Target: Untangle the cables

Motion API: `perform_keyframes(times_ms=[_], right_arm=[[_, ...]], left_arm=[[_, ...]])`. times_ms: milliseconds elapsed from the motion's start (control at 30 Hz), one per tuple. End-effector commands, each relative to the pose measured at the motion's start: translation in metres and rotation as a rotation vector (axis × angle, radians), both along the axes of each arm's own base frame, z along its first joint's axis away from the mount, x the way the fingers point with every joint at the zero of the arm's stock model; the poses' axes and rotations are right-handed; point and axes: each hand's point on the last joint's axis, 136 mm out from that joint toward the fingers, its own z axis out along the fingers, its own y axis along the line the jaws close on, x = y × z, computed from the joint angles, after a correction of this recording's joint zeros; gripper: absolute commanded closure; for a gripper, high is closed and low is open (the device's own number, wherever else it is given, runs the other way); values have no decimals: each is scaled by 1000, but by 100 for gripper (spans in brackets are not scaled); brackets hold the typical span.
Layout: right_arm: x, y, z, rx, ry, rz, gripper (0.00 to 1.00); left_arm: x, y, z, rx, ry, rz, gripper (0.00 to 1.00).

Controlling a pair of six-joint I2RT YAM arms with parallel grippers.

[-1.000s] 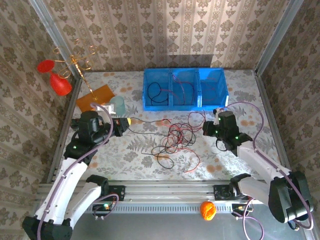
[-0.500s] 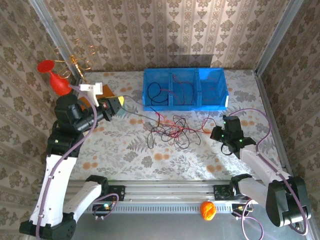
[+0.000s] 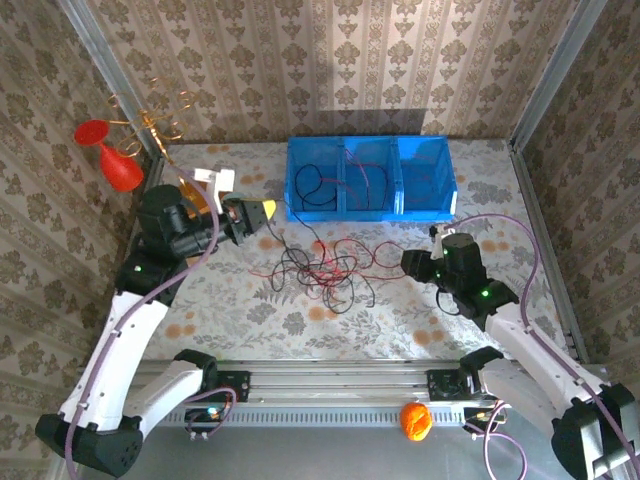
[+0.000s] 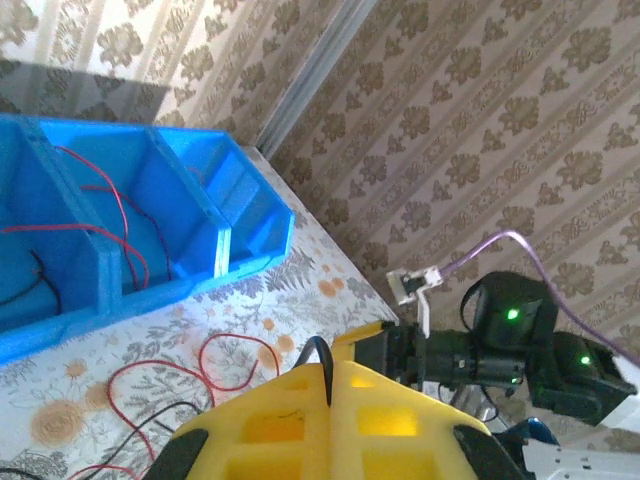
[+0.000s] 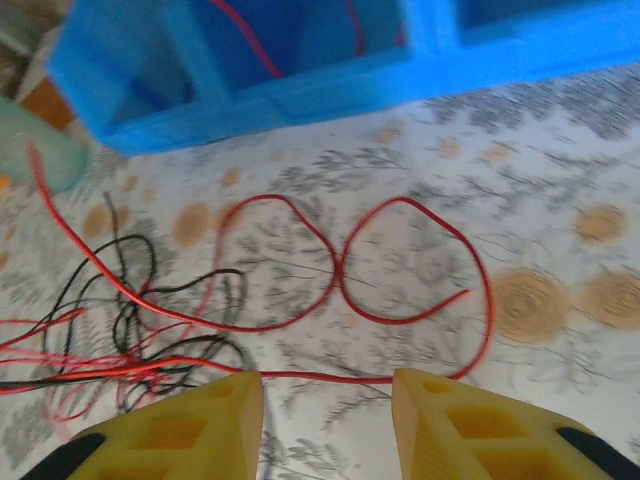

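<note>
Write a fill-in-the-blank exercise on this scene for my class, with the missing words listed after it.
1. The blue bin is split into ___ compartments.
2. The left pincer is shut on a ___ strand of the cables.
3. The right pincer stands ___, with a red loop of the cables lying just ahead of its fingertips.

Missing words: three; black; open.

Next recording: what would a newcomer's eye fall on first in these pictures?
The snarl of red and black cables mid-table draws the eye first, with the blue bin behind it at the far edge. The left pincer is shut on one black cable leading to the snarl, while the right pincer stands open over red loops.
</note>
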Motion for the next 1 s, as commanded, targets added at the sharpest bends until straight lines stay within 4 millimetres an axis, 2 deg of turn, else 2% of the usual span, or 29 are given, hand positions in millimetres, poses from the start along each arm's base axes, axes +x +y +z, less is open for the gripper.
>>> perform_keyframes(times_ms=[0, 167, 200, 300, 367, 733, 967], right_arm=[[-6, 18, 23, -27, -56, 108, 59], [-14, 49, 44, -60, -116, 257, 47], [-16, 55, 47, -68, -130, 286, 42], [-23, 83, 55, -71, -187, 400, 35], [-23, 100, 58, -57, -227, 446, 34], [-12, 168, 37, -17, -249, 625, 29], [0, 192, 26, 2, -225, 678, 25]], left_arm=[[-1, -4, -14, 1, -13, -13, 100], [1, -3, -44, 14, 39, 3, 100], [0, -2, -47, 18, 41, 8, 100], [-2, 2, -50, 25, 37, 24, 100], [-3, 3, -49, 26, 30, 29, 100], [-12, 10, -48, 15, 27, 48, 100], [-14, 17, -48, 18, 20, 97, 100]])
